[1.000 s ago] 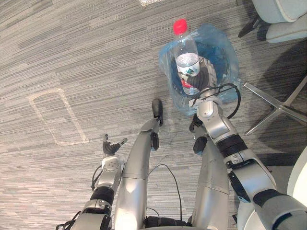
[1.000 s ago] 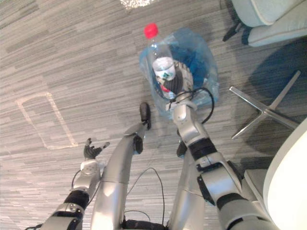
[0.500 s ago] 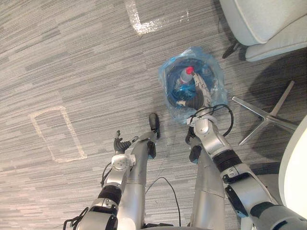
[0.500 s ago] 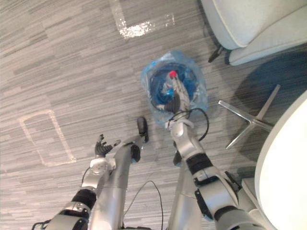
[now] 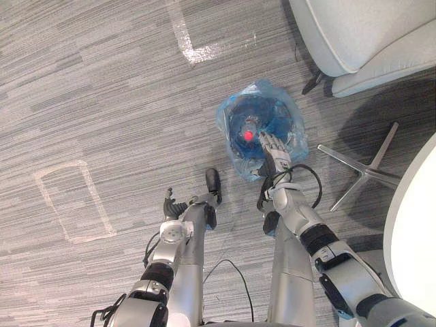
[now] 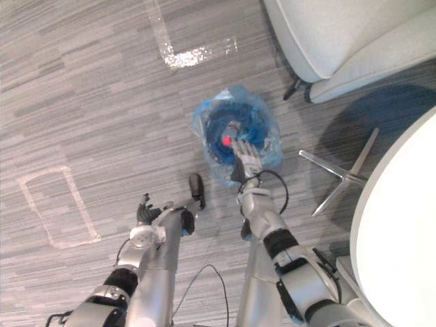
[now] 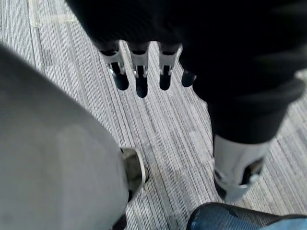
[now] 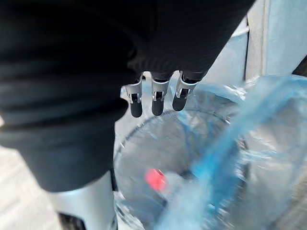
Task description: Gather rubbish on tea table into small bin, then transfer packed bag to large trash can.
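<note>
Left hand (image 5: 172, 206) sits low over open carpet (image 5: 102, 102), fingers relaxed, empty. Blue-bagged small bin (image 5: 230, 119) holds the red-capped bottle (image 5: 248, 135). Right hand (image 5: 272, 146) is above the bin's near rim, fingers straight, empty. Chair base (image 5: 361, 174) near on the right, white table (image 5: 412, 225) edge beyond.

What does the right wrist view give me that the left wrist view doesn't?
Right wrist view: the right robot hand, fingers straight, above a red bottle cap inside the small dark bin lined with a blue plastic bag. Left wrist view: the left robot hand, fingers relaxed, over grey striped carpet. Both: part of that blue-lined bin.
</note>
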{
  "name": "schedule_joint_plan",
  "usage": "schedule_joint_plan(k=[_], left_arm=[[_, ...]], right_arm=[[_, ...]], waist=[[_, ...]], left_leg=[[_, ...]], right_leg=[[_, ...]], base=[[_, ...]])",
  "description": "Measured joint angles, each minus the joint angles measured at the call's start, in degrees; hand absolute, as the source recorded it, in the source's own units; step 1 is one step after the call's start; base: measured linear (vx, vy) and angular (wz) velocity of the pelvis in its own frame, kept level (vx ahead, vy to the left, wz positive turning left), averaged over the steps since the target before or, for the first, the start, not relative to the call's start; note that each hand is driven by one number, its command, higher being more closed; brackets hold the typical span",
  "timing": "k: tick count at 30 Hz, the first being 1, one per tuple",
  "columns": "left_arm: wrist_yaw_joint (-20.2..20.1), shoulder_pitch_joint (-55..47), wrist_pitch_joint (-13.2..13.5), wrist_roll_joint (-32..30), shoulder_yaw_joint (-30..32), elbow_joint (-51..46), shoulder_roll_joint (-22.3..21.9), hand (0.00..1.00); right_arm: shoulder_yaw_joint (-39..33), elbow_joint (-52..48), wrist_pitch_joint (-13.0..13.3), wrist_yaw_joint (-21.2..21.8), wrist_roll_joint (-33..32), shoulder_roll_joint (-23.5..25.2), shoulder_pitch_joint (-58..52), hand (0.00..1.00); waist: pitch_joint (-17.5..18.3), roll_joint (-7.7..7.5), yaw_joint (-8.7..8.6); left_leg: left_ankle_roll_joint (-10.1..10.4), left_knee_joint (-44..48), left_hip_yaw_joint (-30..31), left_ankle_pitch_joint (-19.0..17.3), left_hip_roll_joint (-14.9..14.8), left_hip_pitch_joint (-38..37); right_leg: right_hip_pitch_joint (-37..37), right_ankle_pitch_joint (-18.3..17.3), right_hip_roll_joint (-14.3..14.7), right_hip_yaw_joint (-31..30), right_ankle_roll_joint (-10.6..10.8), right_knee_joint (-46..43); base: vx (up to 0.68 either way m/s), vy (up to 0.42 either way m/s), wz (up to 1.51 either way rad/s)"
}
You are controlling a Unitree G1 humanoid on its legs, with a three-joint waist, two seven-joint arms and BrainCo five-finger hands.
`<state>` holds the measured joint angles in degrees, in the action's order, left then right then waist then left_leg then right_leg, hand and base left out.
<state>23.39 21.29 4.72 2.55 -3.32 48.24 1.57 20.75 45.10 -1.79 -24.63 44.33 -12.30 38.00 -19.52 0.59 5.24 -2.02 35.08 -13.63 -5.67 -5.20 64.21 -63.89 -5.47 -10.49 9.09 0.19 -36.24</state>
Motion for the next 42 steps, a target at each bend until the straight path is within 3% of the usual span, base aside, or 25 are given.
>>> schedule_joint_plan(k=[9,10,14,17,20,32,36,37,42], left_arm=[[0.00,3.94,0.16,2.30,0.07,1.93,-1.80,0.00],[-0.01,4.31,0.21,2.59,0.16,2.06,-2.03,0.00],[-0.38,6.02,2.18,4.52,2.42,1.98,-2.59,0.00],[-0.62,6.71,0.83,5.51,2.03,-3.45,-1.89,0.00],[-1.21,6.66,2.17,7.33,1.55,-8.42,-1.36,0.00],[-2.19,4.83,1.05,9.98,3.78,-9.40,-1.34,0.00],[-2.62,4.45,0.78,9.96,3.92,-9.41,-1.34,0.00],[-2.90,3.80,0.50,9.94,3.83,-9.97,-1.20,0.00],[-3.80,-2.49,-0.75,9.79,2.11,-11.67,-1.11,0.00]], right_arm=[[0.44,12.20,-1.86,1.70,2.94,2.49,6.90,0.00],[0.37,12.85,-2.18,1.96,2.94,2.57,7.52,1.00],[0.14,14.71,-2.37,2.33,2.92,2.04,10.33,1.00],[-0.32,14.24,-2.31,2.29,2.35,0.94,11.50,1.00],[-0.46,13.56,-2.07,2.36,-1.93,-0.94,11.52,1.00],[-2.98,4.43,-1.77,2.31,-8.46,-1.77,11.16,1.00],[-4.08,-0.04,-1.55,2.25,-9.05,-1.58,9.78,1.00],[-4.14,-2.30,-1.50,2.22,-9.48,-1.25,8.55,1.00],[-4.34,-10.89,-0.91,2.17,-13.08,1.09,-0.91,1.00]], waist=[[0.00,0.01,-0.10],[0.00,0.00,-0.10],[-0.06,0.05,-0.40],[-0.39,0.04,-0.70],[-1.20,0.12,-0.82],[-2.60,-0.03,-1.80],[-2.69,-0.06,-1.76],[-3.25,-0.43,-1.71],[-3.32,-0.58,-1.72]], left_leg=[[-0.46,-0.18,0.08,0.40,-0.02,3.17],[-0.46,-0.09,0.15,0.48,0.11,3.64],[-0.30,0.34,1.55,1.28,0.82,6.95],[-0.26,1.44,2.68,1.63,0.81,9.28],[-0.08,2.01,3.06,1.62,1.08,9.72],[0.22,3.55,3.09,1.70,-0.12,10.39],[0.43,4.24,3.28,1.50,-0.97,8.48],[1.11,4.38,3.24,0.53,-1.35,6.79],[0.76,1.83,2.02,0.15,-2.75,-1.72]], right_leg=[[-3.41,0.27,0.14,0.00,-0.22,-0.28],[-4.03,0.10,-0.02,0.01,-0.40,-0.87],[-7.19,-0.95,-0.50,0.34,-0.42,-2.79],[-8.99,-1.40,-0.62,1.17,-0.78,-4.27],[-9.46,-2.27,-1.02,1.16,-0.43,-5.65],[-10.28,-2.40,-0.24,1.25,-0.44,-6.52],[-7.82,-2.41,0.55,1.33,-0.43,-6.47],[-6.00,-2.44,0.85,1.38,-0.58,-5.86],[3.09,-2.44,2.05,1.91,-0.64,-1.78]], base=[[0.00,-0.002,0.03],[-0.01,-0.010,0.14],[-0.03,-0.011,0.27],[-0.05,-0.011,0.19],[-0.07,0.002,0.10],[-0.06,0.000,-0.03],[-0.08,-0.004,-0.16],[-0.09,-0.004,-0.30],[-0.07,-0.019,-0.16]])
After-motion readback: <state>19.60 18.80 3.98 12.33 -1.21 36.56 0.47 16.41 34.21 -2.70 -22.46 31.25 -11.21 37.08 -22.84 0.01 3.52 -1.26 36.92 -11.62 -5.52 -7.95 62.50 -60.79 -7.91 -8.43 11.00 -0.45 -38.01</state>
